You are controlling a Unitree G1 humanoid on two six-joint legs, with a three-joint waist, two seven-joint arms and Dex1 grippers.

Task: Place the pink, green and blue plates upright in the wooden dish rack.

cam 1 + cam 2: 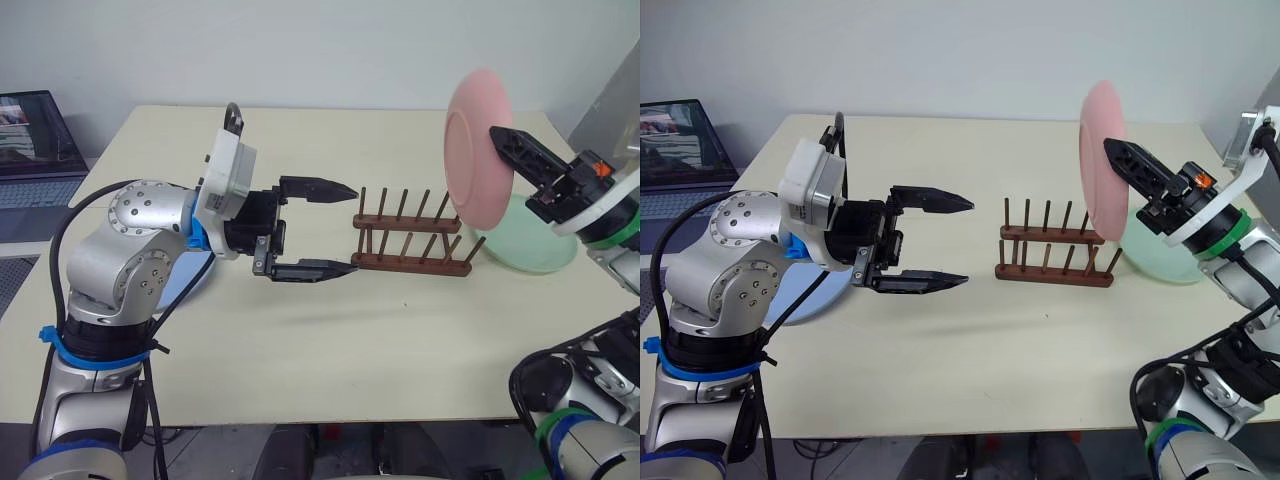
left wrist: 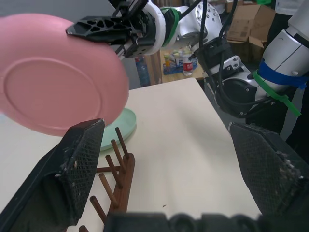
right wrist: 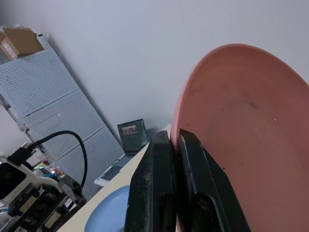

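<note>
My right gripper (image 1: 497,133) is shut on the rim of the pink plate (image 1: 476,146), holding it upright in the air above the right end of the wooden dish rack (image 1: 410,236). The rack's pegs are bare. Behind and to the right of the rack, the green plate (image 1: 537,247) lies flat on the table. The blue plate (image 1: 798,291) lies flat at the left, mostly hidden under my left arm. My left gripper (image 1: 348,228) is open and level, its tips just left of the rack. In the right wrist view the fingers (image 3: 166,159) pinch the pink plate (image 3: 246,125).
A laptop (image 1: 35,150) sits off the table's left side. The cream table (image 1: 330,350) has bare surface in front of the rack. Boxes and small bottles (image 2: 181,60) stand in the room beyond the table's right end.
</note>
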